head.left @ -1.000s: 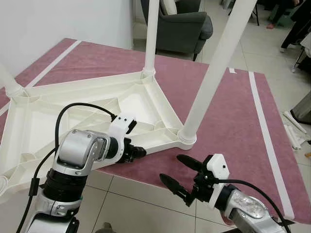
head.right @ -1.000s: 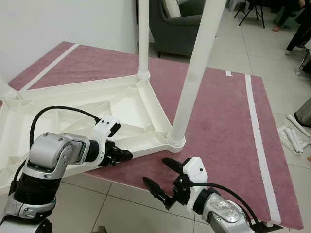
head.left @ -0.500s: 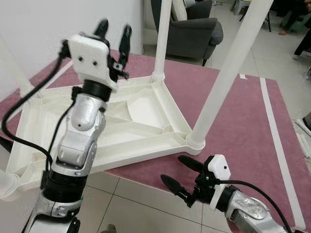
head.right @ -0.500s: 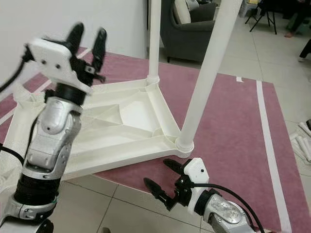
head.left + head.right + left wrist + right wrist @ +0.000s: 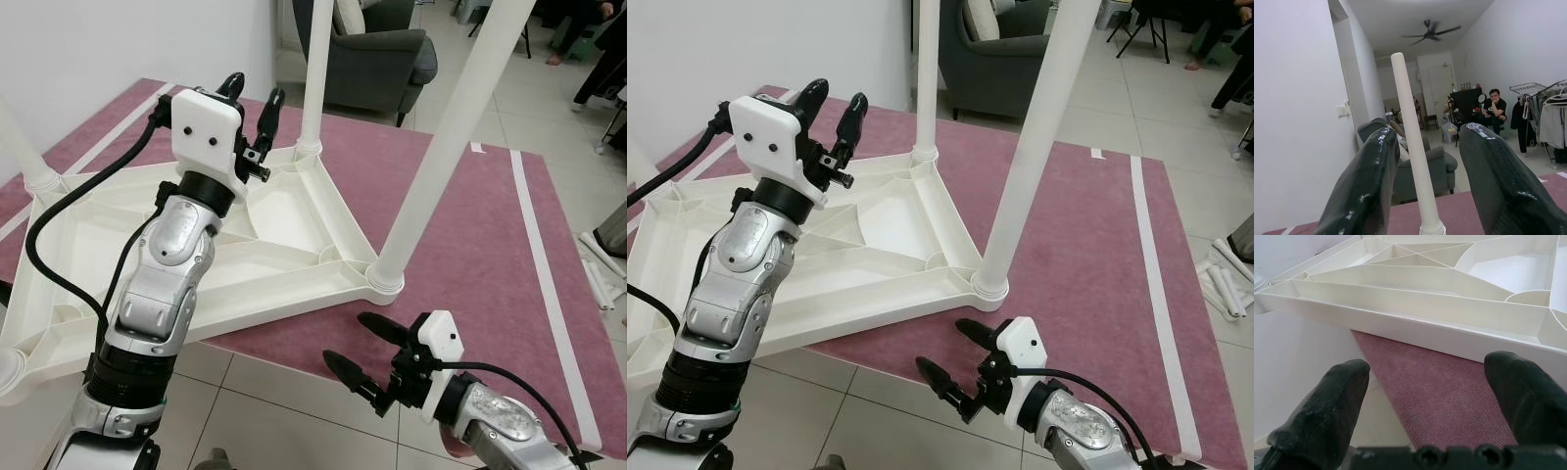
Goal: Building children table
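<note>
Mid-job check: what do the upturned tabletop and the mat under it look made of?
The tabletop looks like moulded white plastic with a smooth, slightly glossy finish; the thin ribs and webbed cells on its underside suggest that. The mat looks like a low-pile maroon textile with pale stripes, matte and finely grained in the right wrist view.

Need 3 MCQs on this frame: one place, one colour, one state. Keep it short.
1. Where does the upturned white plastic tabletop lie?
A. on the grey armchair
B. partly on the dark red rug
C. against the wall

2. What colour are the upright table legs?
A. white
B. black
C. red

3. How is the left claw?
A. shut on a leg
B. shut, empty
C. open, empty

Key: 1 B, the dark red rug shows under its corner; 2 A, all the legs in view are white; 3 C, the left wrist view shows its fingers spread, the leg beyond them.
</note>
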